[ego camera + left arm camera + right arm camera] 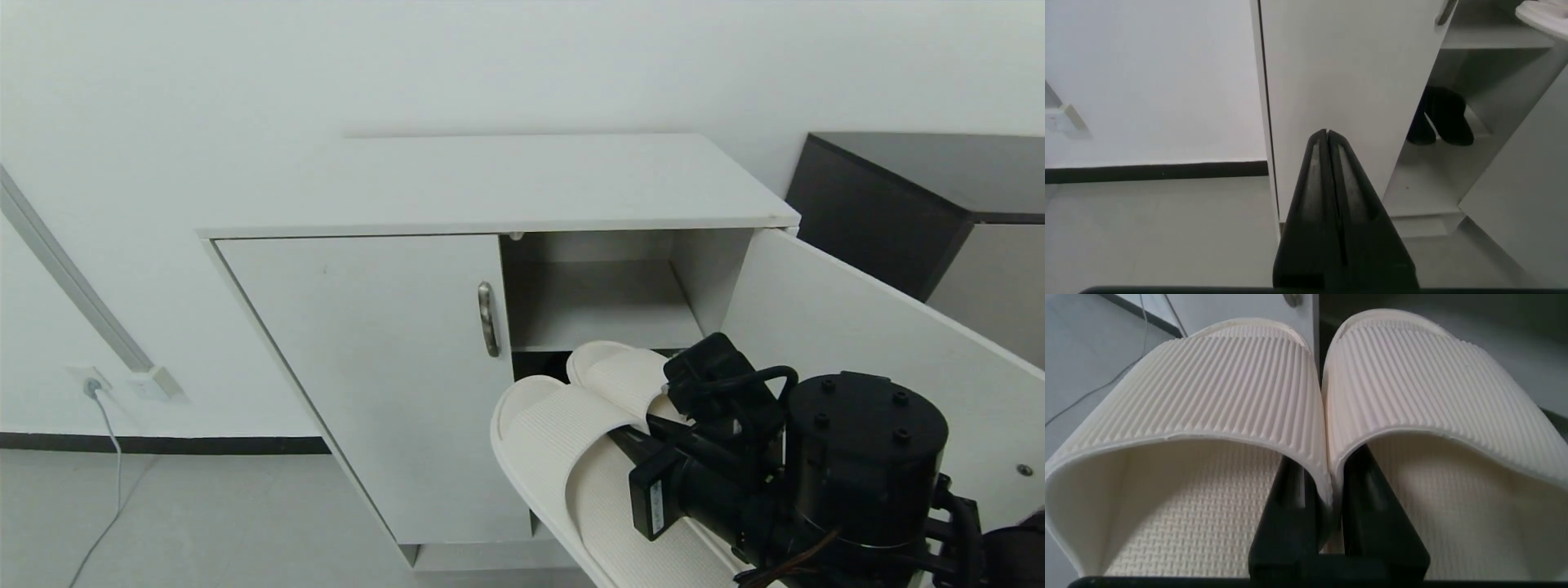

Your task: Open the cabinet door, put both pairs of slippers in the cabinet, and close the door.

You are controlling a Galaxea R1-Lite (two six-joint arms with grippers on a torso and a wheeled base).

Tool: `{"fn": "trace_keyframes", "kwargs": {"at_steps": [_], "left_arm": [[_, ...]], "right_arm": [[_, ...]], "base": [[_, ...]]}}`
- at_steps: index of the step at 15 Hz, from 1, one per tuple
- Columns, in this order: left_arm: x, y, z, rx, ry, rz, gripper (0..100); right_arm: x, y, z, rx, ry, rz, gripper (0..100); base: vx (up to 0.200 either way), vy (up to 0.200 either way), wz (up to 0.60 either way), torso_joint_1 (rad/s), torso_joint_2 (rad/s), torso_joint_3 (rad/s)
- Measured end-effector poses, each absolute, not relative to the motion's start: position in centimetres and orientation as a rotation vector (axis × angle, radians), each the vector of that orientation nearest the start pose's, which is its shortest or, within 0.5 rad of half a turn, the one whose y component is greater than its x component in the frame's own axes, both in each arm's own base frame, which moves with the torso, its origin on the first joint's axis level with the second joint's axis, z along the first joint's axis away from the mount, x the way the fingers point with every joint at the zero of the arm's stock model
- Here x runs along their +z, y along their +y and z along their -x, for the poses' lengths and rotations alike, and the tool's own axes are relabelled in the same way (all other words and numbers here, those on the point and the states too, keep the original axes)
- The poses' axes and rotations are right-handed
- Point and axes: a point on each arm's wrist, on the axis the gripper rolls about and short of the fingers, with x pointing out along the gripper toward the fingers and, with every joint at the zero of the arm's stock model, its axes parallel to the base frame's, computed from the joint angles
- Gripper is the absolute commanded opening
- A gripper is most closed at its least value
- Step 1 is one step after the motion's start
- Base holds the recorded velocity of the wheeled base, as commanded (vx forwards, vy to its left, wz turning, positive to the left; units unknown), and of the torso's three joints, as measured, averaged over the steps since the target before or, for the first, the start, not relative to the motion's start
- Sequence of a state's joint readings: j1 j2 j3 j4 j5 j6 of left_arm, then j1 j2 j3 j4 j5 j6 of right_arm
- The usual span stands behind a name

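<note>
A white cabinet (522,180) stands against the wall with its left door (367,367) closed and its right door (857,327) swung open. My right gripper (645,433) is shut on a pair of cream slippers (571,425), held side by side just in front of the open compartment, toes toward it. In the right wrist view the gripper (1319,478) pinches the slippers' (1225,400) touching inner edges. A pair of black slippers (1441,118) sits on the cabinet's lower level. My left gripper (1327,139) is shut on nothing, low in front of the closed door.
An inner shelf (596,302) divides the open compartment, its upper level bare. A dark cabinet (898,204) stands to the right behind the open door. A wall socket with a cable (90,384) is at the left, above grey floor (204,523).
</note>
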State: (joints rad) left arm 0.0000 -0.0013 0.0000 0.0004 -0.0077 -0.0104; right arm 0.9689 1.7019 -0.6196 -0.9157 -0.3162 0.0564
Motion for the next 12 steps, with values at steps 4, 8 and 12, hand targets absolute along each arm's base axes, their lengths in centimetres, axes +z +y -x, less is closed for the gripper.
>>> {"fn": "trace_keyframes", "kwargs": {"at_steps": [4, 8, 12], "left_arm": [[7.54, -0.02, 2.29, -0.008, 0.000, 0.010, 0], [7.54, -0.02, 2.29, -0.008, 0.000, 0.010, 0], [7.53, -0.02, 2.29, -0.008, 0.000, 0.010, 0]], "right_arm": [[16.11, 23.31, -16.86, 0.647, 0.156, 0.048, 0], [15.98, 23.32, -16.95, 0.644, 0.161, 0.050, 0], [15.87, 23.32, -17.03, 0.642, 0.164, 0.052, 0]], "base": [[0.000, 0.000, 0.00, -0.122, 0.46, 0.339], [0.000, 0.000, 0.00, -0.073, 0.44, 0.376], [0.000, 0.000, 0.00, -0.018, 0.34, 0.319]]}}
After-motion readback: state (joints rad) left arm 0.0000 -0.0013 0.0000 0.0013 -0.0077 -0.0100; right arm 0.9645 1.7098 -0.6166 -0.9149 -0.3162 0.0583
